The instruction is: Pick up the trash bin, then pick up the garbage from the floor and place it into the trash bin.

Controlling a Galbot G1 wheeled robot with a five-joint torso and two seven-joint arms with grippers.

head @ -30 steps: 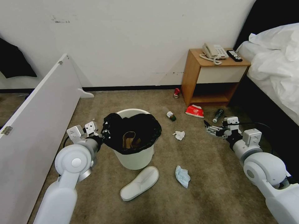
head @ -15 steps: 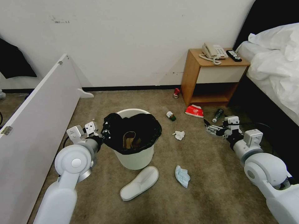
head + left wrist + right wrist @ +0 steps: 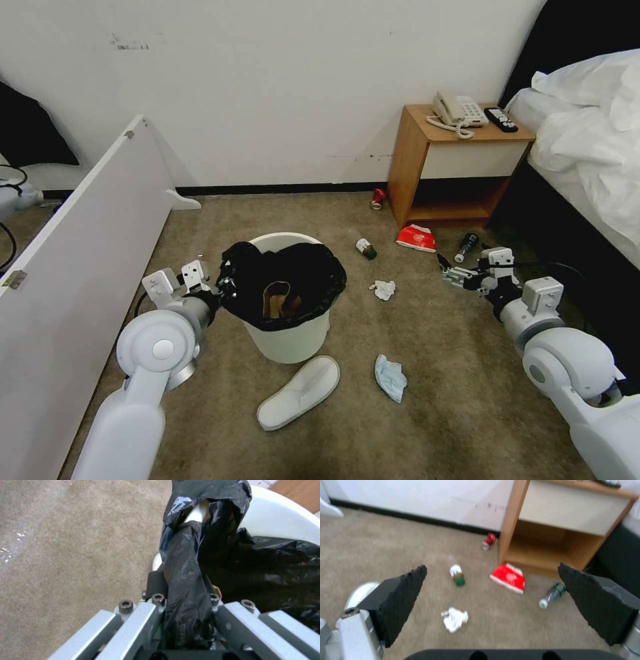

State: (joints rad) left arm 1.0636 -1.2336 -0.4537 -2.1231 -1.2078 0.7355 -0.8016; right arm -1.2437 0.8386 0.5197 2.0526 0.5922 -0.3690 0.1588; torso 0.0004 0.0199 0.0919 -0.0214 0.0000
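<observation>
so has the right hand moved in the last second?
Barely. The right hand rose slightly, over the carpet near the red packet.

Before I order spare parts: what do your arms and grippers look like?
Both arms are glossy white with rounded joint housings and boxy white wrist modules. The left gripper has silver-grey metal links with dark hex screws. The right gripper carries wedge-shaped black foam pads; a black cable runs along its wrist.

White wall point(image 3: 280, 87), tan carpet point(image 3: 453, 373), wooden nightstand point(image 3: 460, 167), bed point(image 3: 587, 133)
</observation>
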